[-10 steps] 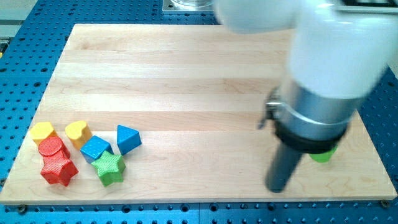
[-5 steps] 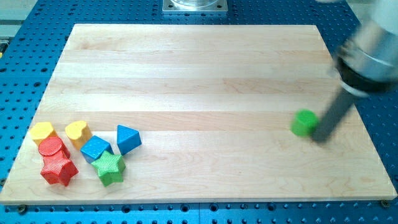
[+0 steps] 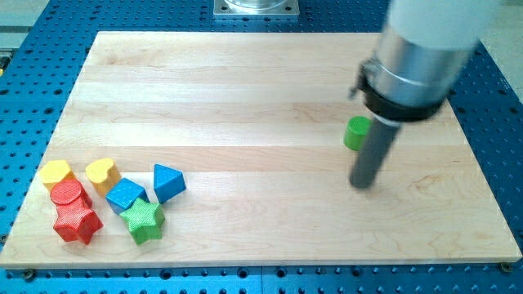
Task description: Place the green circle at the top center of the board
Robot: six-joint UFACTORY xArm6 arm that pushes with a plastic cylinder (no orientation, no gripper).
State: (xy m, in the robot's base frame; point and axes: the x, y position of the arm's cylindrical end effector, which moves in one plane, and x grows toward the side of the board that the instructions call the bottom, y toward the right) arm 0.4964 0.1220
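Nearest the view's bottom, at about 8 o'clock on the board, a huddle of blocks: red star lowest at the left, green star just beside it to the right; red circle touching the red star from above; blue cube against the green star's upper edge; blue triangle at the cluster's 3 o'clock side; yellow heart and a second yellow block, shape unclear, along the cluster's top. Farther in, right of centre, my tip rests on bare wood; no hand on this rig, only the rod, so nothing to open or close. Green circle sits at 12 o'clock from the tip, just beside the rod's left flank, partly hidden by it; contact cannot be told; it lies at roughly 2 o'clock on the board, well apart from the cluster.
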